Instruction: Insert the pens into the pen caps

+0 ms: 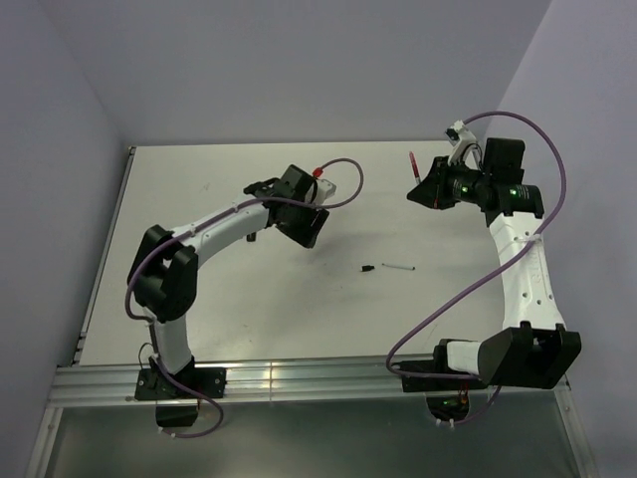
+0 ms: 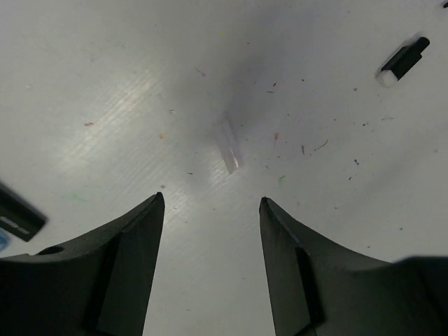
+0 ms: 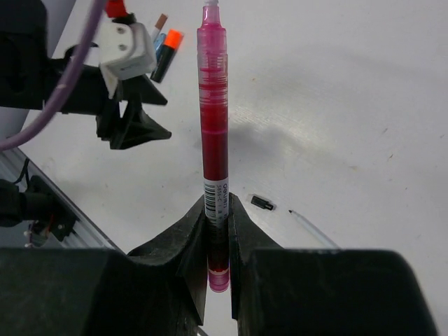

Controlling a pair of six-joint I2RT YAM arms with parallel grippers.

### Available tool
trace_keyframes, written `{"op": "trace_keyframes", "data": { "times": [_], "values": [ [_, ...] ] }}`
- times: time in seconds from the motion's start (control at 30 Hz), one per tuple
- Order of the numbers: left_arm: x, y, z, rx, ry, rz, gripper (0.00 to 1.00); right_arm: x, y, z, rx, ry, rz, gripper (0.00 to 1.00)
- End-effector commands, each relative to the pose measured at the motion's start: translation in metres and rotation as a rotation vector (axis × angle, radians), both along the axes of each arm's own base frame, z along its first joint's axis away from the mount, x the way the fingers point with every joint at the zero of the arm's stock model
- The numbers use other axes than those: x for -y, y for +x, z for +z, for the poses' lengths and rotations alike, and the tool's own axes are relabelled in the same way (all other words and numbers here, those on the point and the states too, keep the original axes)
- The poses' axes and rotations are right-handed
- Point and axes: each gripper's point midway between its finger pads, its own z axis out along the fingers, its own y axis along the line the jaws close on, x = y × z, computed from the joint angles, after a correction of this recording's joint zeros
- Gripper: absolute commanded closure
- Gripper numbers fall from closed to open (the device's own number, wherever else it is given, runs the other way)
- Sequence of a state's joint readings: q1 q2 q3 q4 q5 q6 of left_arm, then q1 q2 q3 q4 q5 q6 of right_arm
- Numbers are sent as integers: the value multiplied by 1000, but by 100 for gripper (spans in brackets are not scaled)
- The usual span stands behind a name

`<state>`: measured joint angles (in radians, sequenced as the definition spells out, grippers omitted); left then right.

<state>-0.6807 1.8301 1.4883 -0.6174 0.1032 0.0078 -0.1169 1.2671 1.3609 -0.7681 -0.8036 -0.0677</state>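
Observation:
My right gripper (image 3: 217,204) is shut on a red pen (image 3: 213,119), gripping its lower barrel, and holds it above the table. In the top view this gripper (image 1: 416,192) is at the back right with the red pen (image 1: 411,163) sticking out. A small black cap (image 1: 368,268) and a slim white pen (image 1: 399,267) lie mid-table; both show in the right wrist view, cap (image 3: 262,203) and pen (image 3: 313,228). My left gripper (image 2: 210,201) is open and empty over a small translucent piece (image 2: 229,145). A black piece with a white end (image 2: 402,61) lies further off.
A stubby black marker with an orange end (image 3: 167,52) and a light-blue marker (image 3: 157,36) lie beyond the left gripper (image 3: 131,124). A dark flat object (image 2: 19,214) lies at the left edge of the left wrist view. The table's front rail (image 1: 299,378) runs between the arm bases.

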Motion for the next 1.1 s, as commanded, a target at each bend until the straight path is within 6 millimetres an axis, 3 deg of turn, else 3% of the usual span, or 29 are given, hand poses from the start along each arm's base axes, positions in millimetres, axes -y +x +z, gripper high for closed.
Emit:
{"op": "trace_keyframes", "data": {
  "times": [0.0,0.17,0.3,0.5,0.87,0.97,1.07],
  "values": [
    [21,-9,1,-140,-60,153,39,8,3,4,51,-34,-42,100],
    [22,-4,-34,-185,17,250,44,10,2,3,58,-45,-56,100],
    [33,-9,-49,-188,62,251,46,11,3,0,51,-50,-59,100],
    [34,6,-66,-153,131,294,57,14,4,-3,53,-59,-63,100],
    [18,-10,-105,-199,238,306,70,19,6,9,89,-78,-76,100],
    [16,-17,-112,-229,245,289,80,18,7,18,115,-72,-62,100],
    [17,-23,-109,-253,234,269,100,14,7,32,151,-62,-40,100]
  ]
}}
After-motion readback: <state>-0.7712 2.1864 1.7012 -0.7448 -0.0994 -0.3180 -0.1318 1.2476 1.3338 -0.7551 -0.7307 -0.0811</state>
